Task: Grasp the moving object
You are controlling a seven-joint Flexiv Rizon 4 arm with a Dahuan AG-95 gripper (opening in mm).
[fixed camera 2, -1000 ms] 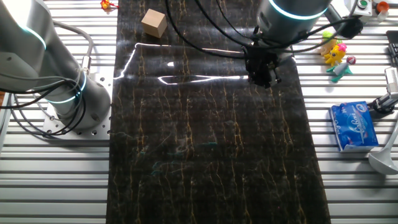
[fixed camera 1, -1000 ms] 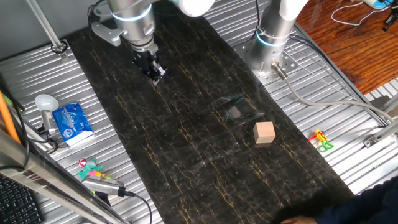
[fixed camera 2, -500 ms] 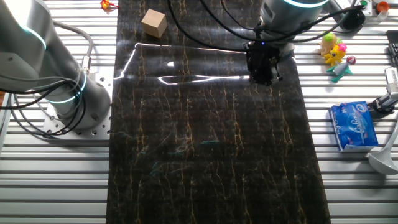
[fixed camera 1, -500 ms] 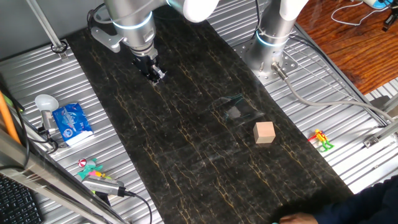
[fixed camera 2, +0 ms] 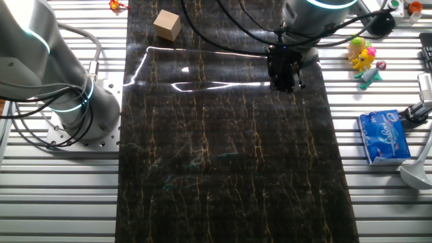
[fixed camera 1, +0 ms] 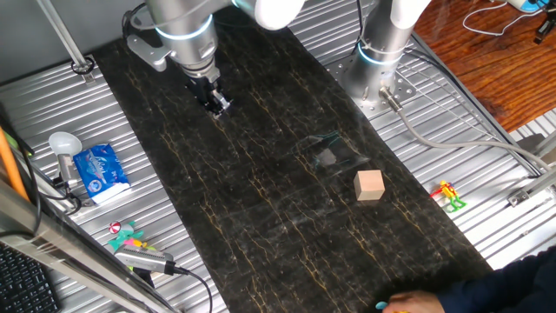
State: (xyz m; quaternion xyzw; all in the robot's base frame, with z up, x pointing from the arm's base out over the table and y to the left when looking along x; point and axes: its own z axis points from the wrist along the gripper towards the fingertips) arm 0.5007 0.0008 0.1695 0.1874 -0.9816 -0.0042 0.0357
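- Dark marbled mat [fixed camera 1: 261,174] under me, ribbed metal table [fixed camera 2: 61,196] on both sides.
- My gripper [fixed camera 1: 217,105] hangs low over the mat near its far end, beside one edge; nothing is between the fingers. Whether they stand apart or closed I cannot tell, they read as one dark clump in both views.
- Moving object [fixed camera 2: 363,59]: orange-and-bluish toy in a person's hand, at the mat's near end, far from my gripper. In the second fixed view I cannot make it out.
- Tan cube [fixed camera 1: 370,185] sits on the mat well apart from me; thin toy figure [fixed camera 1: 448,196] lies on the slats past it. Neither is my target.
- Step in hand, as I judge it: waiting or tracking before the approach. Grasp not yet begun.
- Next move calls for fingers set apart, travel along the mat toward the toy in the person's hand, and timing the descent to wherever it is by then.
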